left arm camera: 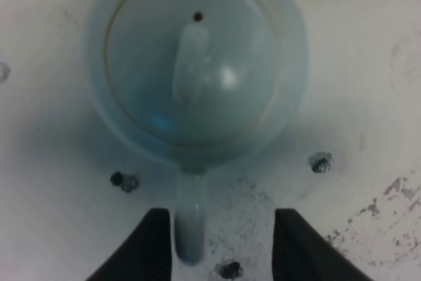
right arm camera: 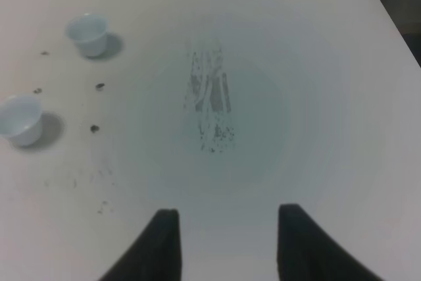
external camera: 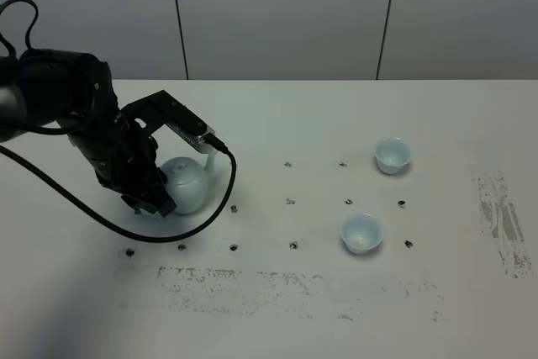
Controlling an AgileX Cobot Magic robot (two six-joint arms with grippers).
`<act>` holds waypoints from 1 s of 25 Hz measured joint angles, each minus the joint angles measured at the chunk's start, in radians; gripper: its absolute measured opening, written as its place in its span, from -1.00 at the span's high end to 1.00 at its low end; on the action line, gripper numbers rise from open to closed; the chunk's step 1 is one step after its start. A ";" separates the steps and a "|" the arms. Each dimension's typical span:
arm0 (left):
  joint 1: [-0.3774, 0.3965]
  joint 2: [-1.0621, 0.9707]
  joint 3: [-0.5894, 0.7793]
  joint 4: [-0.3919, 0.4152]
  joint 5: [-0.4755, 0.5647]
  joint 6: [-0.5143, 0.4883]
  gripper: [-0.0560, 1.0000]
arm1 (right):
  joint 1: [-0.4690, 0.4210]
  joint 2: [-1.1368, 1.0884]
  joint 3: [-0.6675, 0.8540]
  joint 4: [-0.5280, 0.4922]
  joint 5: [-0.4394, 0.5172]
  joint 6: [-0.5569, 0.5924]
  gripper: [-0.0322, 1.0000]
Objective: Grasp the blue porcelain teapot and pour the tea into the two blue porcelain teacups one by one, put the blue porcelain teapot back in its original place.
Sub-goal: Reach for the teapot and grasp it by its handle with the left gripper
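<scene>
Left jaws are spread, nothing gripped yet. The teapot (external camera: 185, 184) sits upright on the worktop (external camera: 294, 308), its round body just ahead of the left jaws. Its handle (left arm camera: 191, 228) pokes back into the gap between them and lies nearer one jaw than the other.

We judge the step in hand is the grasp on the handle. To do it well:
- shift sideways so the handle is centred in the gap, else the near jaw nudges the pot round as we close
- push in a little deeper so the pads catch more of the handle
- close firmly, as the glaze looks slick
- lift level; the lid (left arm camera: 191, 64) is loose for all we can tell

Right jaws are also spread with nothing between them, over bare worktop. Both cups (external camera: 392, 155) (external camera: 361, 232) stand well apart from the left jaws, beyond the pot.
</scene>
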 joint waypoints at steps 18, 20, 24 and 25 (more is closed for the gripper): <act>-0.009 0.034 0.023 0.003 -0.085 0.021 0.18 | 0.000 0.000 0.000 0.000 0.000 0.001 0.24; -0.010 0.034 0.030 0.003 -0.093 0.023 0.23 | 0.000 0.000 0.000 0.000 0.000 0.001 0.24; -0.010 0.034 0.030 0.003 -0.102 0.023 0.31 | 0.000 0.000 0.000 0.000 0.000 0.001 0.24; -0.010 0.035 0.030 0.003 -0.103 0.023 0.32 | 0.000 0.000 0.000 0.000 0.000 0.001 0.24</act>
